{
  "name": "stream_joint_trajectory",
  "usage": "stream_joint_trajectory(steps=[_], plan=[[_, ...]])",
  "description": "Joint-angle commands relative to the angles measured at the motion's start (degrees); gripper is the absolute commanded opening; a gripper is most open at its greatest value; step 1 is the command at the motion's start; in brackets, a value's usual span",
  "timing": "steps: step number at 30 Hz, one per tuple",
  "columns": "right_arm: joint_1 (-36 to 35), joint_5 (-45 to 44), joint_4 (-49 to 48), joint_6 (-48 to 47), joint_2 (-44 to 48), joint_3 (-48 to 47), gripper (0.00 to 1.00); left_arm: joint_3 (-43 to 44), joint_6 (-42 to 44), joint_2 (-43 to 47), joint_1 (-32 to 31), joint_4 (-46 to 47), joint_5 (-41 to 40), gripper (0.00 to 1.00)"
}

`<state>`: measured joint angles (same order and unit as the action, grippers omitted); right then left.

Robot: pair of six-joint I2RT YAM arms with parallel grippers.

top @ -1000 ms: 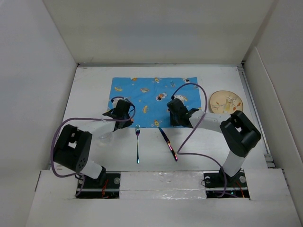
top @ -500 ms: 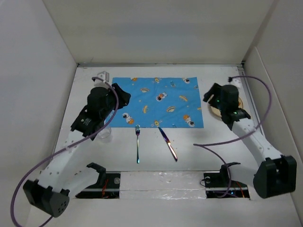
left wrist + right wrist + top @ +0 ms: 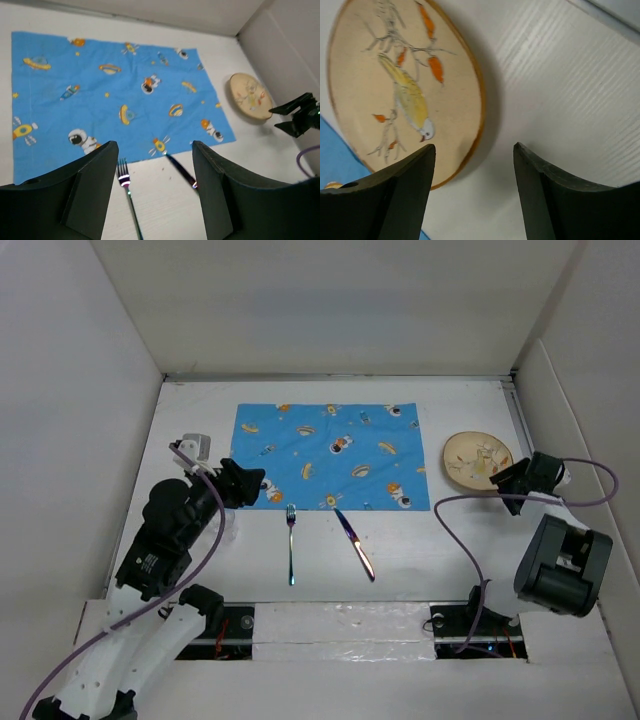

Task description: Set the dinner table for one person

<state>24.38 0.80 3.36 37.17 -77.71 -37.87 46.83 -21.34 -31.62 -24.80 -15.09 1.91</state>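
On the white dinner table [image 3: 450, 550] lies a blue placemat [image 3: 330, 455] printed with space figures. A fork [image 3: 291, 540] and a knife [image 3: 355, 540] lie just in front of the mat's near edge. A beige plate [image 3: 478, 460] with a bird drawing sits to the right of the mat. My left gripper [image 3: 250, 483] hovers open at the mat's near left corner, holding nothing. Its wrist view looks down on the fork [image 3: 125, 180], knife [image 3: 180, 170] and plate [image 3: 250, 96]. My right gripper [image 3: 508, 480] stands open just off the plate's [image 3: 405, 90] near right rim, holding nothing.
White walls close in the table on the left, back and right. A metal rail [image 3: 545, 500] runs along the right edge. Purple cables [image 3: 455, 530] loop over the table from both arms.
Both grippers left the mat's near edge and opened. The left arm swung out and drew back to the near left. The right arm swung to the plate's right side.
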Motion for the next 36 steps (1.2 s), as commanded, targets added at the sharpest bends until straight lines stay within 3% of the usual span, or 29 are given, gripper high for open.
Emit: stream_joint_trajectory(steps=[1, 5, 17, 21, 23, 24, 30, 36], plan=[[1.3, 6.1, -2.8, 2.6, -4.6, -2.3, 0.68, -0.9, 3.3, 0.2, -0.3, 0.8, 1.5, 0.58], [1.3, 6.1, -6.2, 5.6, -6.9, -2.6, 0.67, -1.0, 3.8, 0.8, -0.3, 0.7, 2.7, 0.58], [-0.6, 7.4, -1.1, 13.2, -14.2, -9.4, 0.47, -0.9, 3.9, 5.2, -0.3, 0.2, -1.3, 0.58], [-1.8, 8.0, -0.8, 17.2, -16.2, -10.7, 0.28, -0.9, 3.8, 6.7, -0.3, 0.0, -4.5, 0.58], [-1.8, 8.6, -2.8, 18.6, -16.7, -10.2, 0.13, -1.0, 3.7, 7.3, -0.3, -0.2, -5.4, 0.58], [-1.8, 9.1, -4.7, 19.7, -16.4, -9.6, 0.00, -1.0, 3.7, 7.4, -0.3, 0.0, -5.5, 0.58], [-0.7, 7.8, -16.7, 19.3, -4.8, -3.0, 0.00, -1.4, 3.6, 6.6, -0.3, 0.1, -5.8, 0.57], [-3.3, 14.9, -19.9, 15.0, 6.7, -9.5, 0.00, -1.5, 3.6, 4.6, -0.3, 0.2, -5.3, 0.57]])
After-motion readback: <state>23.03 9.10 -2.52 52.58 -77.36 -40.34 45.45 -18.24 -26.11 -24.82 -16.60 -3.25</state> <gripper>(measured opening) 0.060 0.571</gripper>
